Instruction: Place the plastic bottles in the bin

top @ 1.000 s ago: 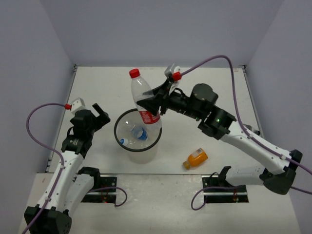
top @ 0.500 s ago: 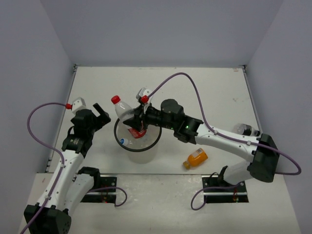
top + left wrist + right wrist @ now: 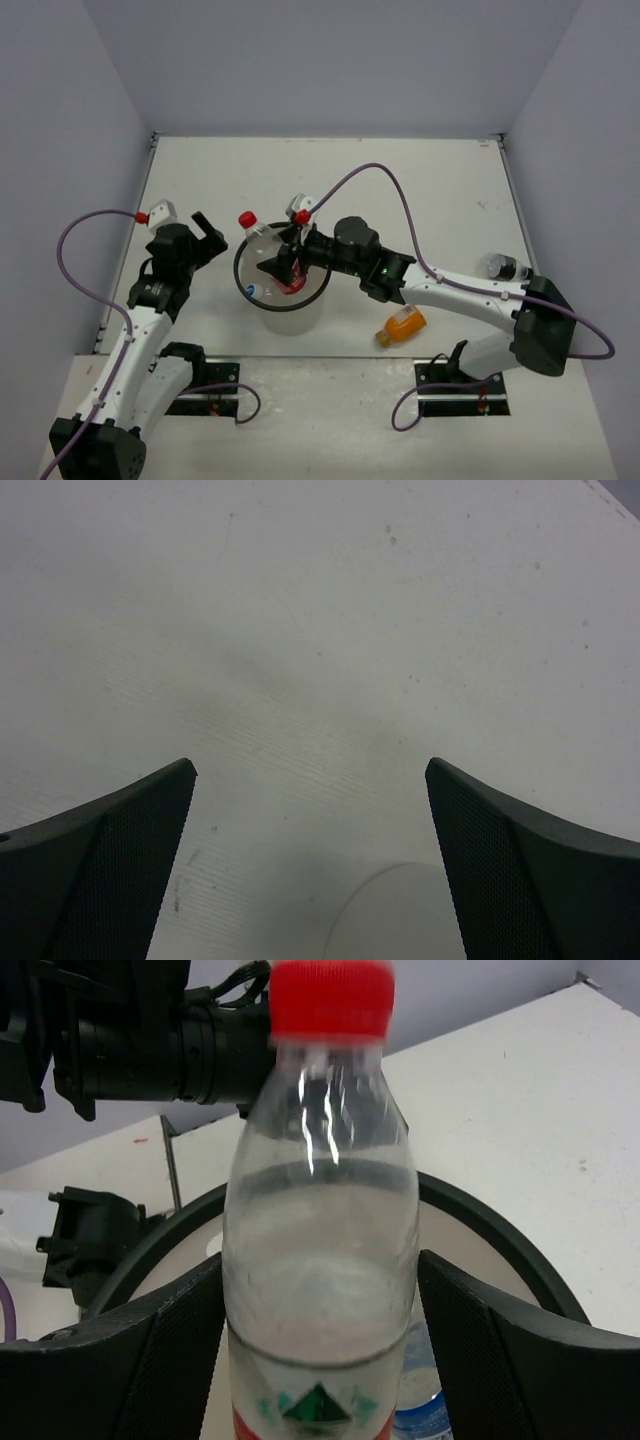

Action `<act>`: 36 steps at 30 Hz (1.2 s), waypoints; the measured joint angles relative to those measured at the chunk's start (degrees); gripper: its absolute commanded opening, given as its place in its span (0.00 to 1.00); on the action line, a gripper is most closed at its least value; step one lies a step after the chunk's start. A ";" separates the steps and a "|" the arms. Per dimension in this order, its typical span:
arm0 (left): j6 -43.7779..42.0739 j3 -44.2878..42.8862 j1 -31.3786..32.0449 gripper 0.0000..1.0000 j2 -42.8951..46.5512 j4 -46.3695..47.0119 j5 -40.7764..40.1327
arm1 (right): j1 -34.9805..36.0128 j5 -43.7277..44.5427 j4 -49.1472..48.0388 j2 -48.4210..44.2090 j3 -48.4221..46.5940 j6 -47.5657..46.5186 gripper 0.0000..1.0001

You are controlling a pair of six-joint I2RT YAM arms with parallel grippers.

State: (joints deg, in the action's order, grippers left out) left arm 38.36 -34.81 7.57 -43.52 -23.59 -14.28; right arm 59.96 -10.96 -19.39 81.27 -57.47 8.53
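A clear bottle with a red cap and red-white label [image 3: 257, 232] leans in the bin [image 3: 285, 308], a round translucent bucket with a black rim, its cap over the left rim. My right gripper [image 3: 285, 265] reaches over the bin mouth. In the right wrist view this bottle [image 3: 320, 1140] stands between the fingers of the right gripper [image 3: 320, 1258], which flank it loosely, open. A blue-capped bottle [image 3: 250, 291] lies inside the bin. An orange bottle [image 3: 402, 325] lies on the table right of the bin. My left gripper [image 3: 208, 232] hangs open and empty left of the bin.
A dark-labelled bottle [image 3: 505, 266] lies at the far right, partly behind the right arm. The left wrist view shows bare white table [image 3: 320, 630] and a faint curved edge between the wide-apart fingers. Purple cables loop above both arms.
My right arm carried the red-capped bottle down and leftward into the bin mouth, and its fingers have spread from the grip. The left arm has not moved.
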 measured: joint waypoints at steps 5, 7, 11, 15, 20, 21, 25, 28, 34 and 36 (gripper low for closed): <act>0.01 0.00 0.00 1.00 -0.51 -0.02 -0.01 | 0.00 -0.04 -0.07 -1.91 0.00 0.34 0.93; 0.01 0.00 0.00 1.00 -0.67 0.00 -0.07 | 0.00 0.00 -0.05 -3.36 0.00 0.71 0.96; 0.01 0.00 0.00 1.00 -0.85 -0.02 -0.26 | 0.01 0.26 -0.11 -7.42 0.00 1.22 0.99; 0.01 0.00 0.00 1.00 -0.98 -0.02 -0.45 | 0.02 1.41 1.00 -11.35 -0.07 1.78 0.99; 0.01 0.00 0.00 1.00 -1.01 -0.04 -0.93 | 0.02 5.04 5.56 -15.37 -0.80 2.23 0.99; 0.01 0.00 0.00 1.00 -1.06 -0.04 -1.01 | 0.02 6.20 6.33 -16.27 -0.70 2.52 0.99; 0.01 0.00 0.00 1.00 -1.48 -0.04 -1.14 | -0.05 11.08 8.91 -20.01 0.34 4.54 0.99; 0.01 0.00 0.00 1.00 -2.17 -0.04 -1.12 | -0.32 15.50 10.76 -22.18 1.64 6.68 0.99; -0.01 0.00 0.00 1.00 -3.78 -0.11 -1.10 | -5.11 17.51 13.91 -27.04 6.90 11.24 0.99; 0.01 0.00 0.00 1.00 -3.99 -0.17 -1.10 | -6.99 17.37 14.79 -28.44 7.93 12.54 0.99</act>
State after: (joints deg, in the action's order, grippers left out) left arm 38.37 -34.81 7.57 -47.51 -23.76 -15.38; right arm 52.97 6.41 -4.60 52.83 -49.55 21.07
